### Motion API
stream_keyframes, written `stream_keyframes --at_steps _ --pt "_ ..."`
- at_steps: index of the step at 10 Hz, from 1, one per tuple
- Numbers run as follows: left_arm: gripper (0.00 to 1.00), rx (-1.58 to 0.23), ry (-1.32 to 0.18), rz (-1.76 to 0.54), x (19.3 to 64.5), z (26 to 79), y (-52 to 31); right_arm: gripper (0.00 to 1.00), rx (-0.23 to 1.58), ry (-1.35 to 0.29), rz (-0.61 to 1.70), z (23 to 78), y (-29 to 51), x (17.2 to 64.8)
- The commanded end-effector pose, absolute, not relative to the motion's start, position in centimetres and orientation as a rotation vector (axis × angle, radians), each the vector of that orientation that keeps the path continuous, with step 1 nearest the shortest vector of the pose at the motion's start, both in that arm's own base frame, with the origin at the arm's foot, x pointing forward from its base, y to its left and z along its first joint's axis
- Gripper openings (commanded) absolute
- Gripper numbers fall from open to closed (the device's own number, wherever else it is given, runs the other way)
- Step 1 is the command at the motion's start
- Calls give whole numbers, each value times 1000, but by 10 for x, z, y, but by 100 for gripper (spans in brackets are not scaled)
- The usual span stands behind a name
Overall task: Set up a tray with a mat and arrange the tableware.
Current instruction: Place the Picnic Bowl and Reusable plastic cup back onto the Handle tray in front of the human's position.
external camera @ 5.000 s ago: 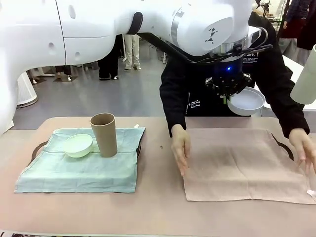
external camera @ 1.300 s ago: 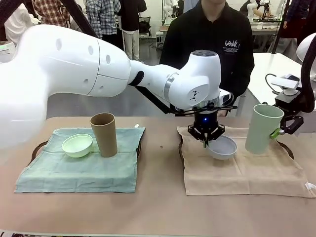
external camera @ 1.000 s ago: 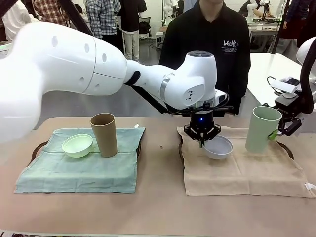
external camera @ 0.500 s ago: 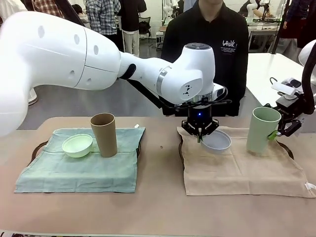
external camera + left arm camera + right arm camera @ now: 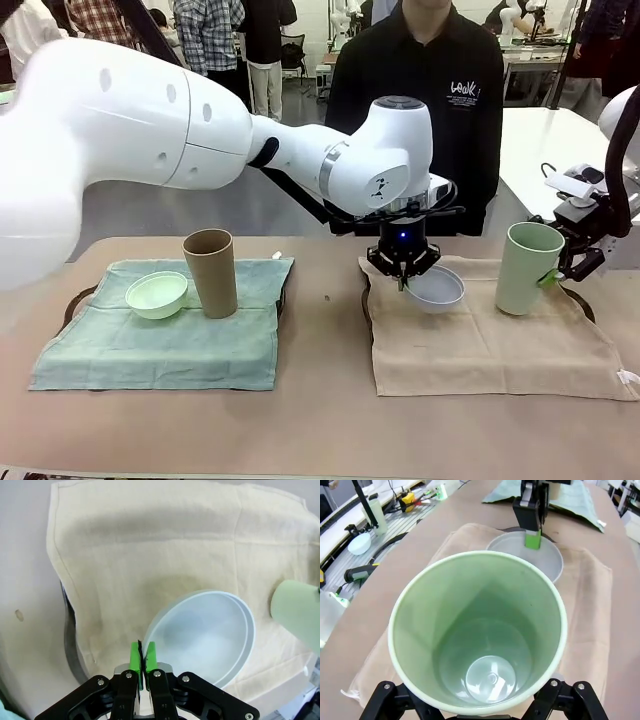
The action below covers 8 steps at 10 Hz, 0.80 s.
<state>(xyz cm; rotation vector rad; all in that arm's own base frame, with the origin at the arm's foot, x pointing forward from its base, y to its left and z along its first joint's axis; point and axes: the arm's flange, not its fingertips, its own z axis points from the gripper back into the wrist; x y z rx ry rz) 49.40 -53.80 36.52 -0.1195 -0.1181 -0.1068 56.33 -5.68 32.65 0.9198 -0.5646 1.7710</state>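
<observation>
Left gripper (image 5: 404, 283) pinches rim of whitish-blue bowl (image 5: 436, 288), fingers squeezed tight. Bowl tilts over tan mat (image 5: 490, 345), near its back left part. Right gripper (image 5: 556, 275) holds pale green cup (image 5: 527, 268) by side, fingers spread wide round it. Cup stands upright on same mat, right of bowl. Tan-brown cup (image 5: 211, 272) and light green bowl (image 5: 157, 294) sit on green mat (image 5: 160, 345), just beside each other. Person (image 5: 425, 95) stands behind table.

Whitish-blue bowl (image 5: 437, 288) and pale green cup (image 5: 527, 268) on beige mat (image 5: 490, 345); tan-brown cup (image 5: 211, 272) on teal mat (image 5: 160, 345).
</observation>
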Motion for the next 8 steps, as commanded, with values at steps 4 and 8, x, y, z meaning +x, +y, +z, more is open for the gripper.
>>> stream_keyframes --at_steps 4,8 --pt "63 -158 -85 -96 506 353 -542 100 963 -571 1756 321 -63 573" --pt "100 -147 -42 -63 498 365 -528 100 829 -437 1649 335 -94 569"
